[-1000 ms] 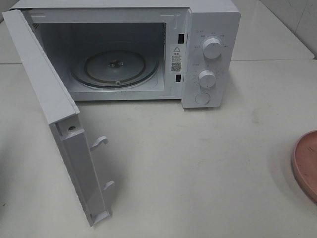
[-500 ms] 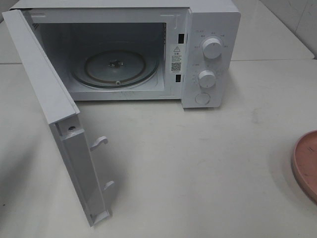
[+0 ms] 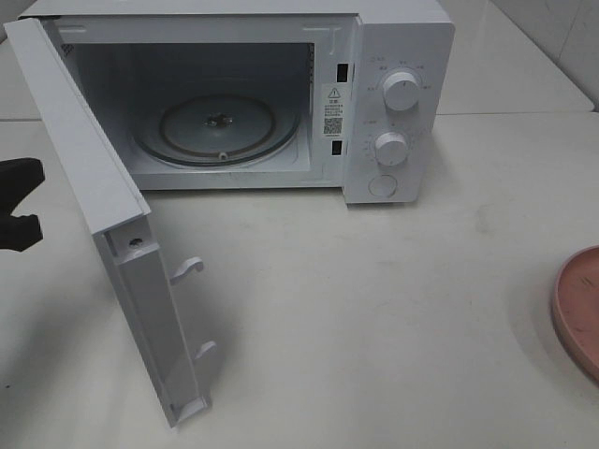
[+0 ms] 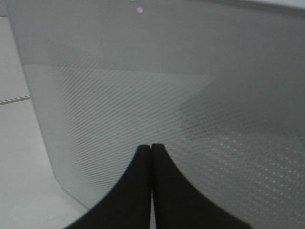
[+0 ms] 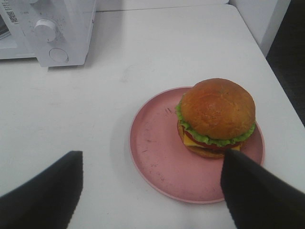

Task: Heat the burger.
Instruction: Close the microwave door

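- Exterior high view: a black arm part has come in at the far left edge, just beside the outer face of the open microwave door point(image 3: 112, 243); a second ago that spot was bare. I take it for the left arm, though its fingertips do not show here. The microwave point(image 3: 393, 56) stands as before, door swung wide, and the glass turntable point(image 3: 217, 126) is bare. Only a sliver of the pink plate point(image 3: 580, 309) shows at the right edge; the burger is out of this view.
- My reading: with the door open and the cavity clear, shutting the door is the step in hand. The arm by the door looks placed to shut it.
- Left wrist view: the left gripper point(image 4: 151, 148) is fully closed, its two dark fingers pressed together with nothing between them, facing the dotted mesh of the door close up.
- Right wrist view: the right gripper point(image 5: 150, 183) is spread wide and empty, hovering over the near rim of the plate. The burger point(image 5: 217, 117) sits upright on the plate's far side, just beside one finger.
- Surface and room: a plain white table point(image 5: 157, 47), lightly scuffed, with pale tiled wall at the upper right of the high view.
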Robot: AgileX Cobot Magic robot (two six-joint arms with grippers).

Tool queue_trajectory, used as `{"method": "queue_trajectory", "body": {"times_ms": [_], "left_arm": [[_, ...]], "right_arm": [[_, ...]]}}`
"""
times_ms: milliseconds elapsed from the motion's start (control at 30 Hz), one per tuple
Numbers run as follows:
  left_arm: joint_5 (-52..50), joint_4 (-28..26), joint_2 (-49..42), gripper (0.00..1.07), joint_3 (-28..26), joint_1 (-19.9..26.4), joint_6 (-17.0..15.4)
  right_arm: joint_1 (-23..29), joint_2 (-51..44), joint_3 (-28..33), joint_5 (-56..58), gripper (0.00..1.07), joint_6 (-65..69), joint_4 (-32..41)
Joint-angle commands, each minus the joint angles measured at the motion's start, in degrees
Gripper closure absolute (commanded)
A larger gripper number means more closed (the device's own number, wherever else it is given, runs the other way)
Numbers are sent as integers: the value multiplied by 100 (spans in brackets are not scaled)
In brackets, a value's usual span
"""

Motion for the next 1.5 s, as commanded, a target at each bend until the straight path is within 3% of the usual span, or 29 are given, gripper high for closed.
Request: {"method": "queue_trajectory", "body": {"times_ms": [33,233,300,433,667,867,1033,1233,1367,1500], "left_arm": [[-252,-590,264,107,-86,-476,269],[-292,-1123,481,107,-92,-882,539],[-281,-1707,653,107,-178,-1301,796],[-258,-2229,762,107,-292,-1599,963],[-235,-3266,1014,107,-779,-2286,1283],[-69,-3896,1140,107,-1146,-2595,1473],[132,-4727,1358,107,-1684,-2939,2051],[241,-5472,1558,107,-2172,-3186,2498],[264,-6314,1811,107,-2659,-3415,3157],[401,-6681,2005,107,-3014,-3472,3466]], "right_arm": [[-29,-155,-6,-29,31,-69,17],[-29,-155,-6,-29,31,-69,17],[-29,-155,-6,-29,31,-69,17],[-29,-155,-6,-29,31,-69,17],[-29,-155,-6,-29,31,-69,17],[-29,-155,-6,-29,31,-69,17],[-29,-155,-6,-29,31,-69,17],[-29,-155,-6,-29,31,-69,17],[-29,-155,-6,-29,31,-69,17],[-29,-155,-6,-29,31,-69,17]]}}
